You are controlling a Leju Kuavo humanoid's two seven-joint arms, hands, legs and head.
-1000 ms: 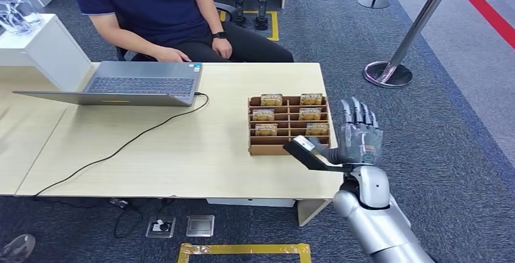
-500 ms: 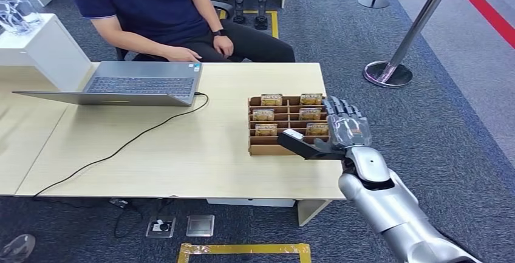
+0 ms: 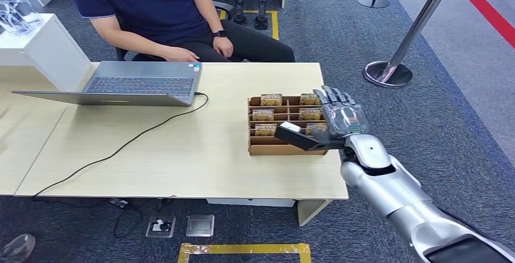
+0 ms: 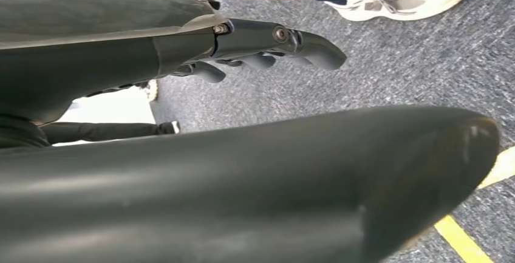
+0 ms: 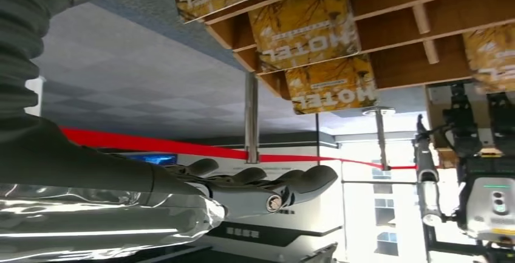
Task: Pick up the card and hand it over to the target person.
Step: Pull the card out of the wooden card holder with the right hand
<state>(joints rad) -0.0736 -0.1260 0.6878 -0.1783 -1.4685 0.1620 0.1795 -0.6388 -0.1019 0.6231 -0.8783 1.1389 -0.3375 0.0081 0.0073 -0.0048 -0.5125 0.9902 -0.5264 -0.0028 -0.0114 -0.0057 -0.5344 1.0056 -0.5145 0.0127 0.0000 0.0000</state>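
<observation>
My right hand [image 3: 336,117] hovers, fingers spread and empty, over the compartmented wooden rack [image 3: 260,149] holding yellow hotel cards [image 3: 265,129]. I risk snagging a divider or lifting two cards together.

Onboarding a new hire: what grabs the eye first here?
The right hand, open with fingers spread, hovers over the right side of the wooden card rack near the table's right edge, empty. Yellow hotel cards sit in its slots. Across the table, a seated person waits behind a laptop.
</observation>
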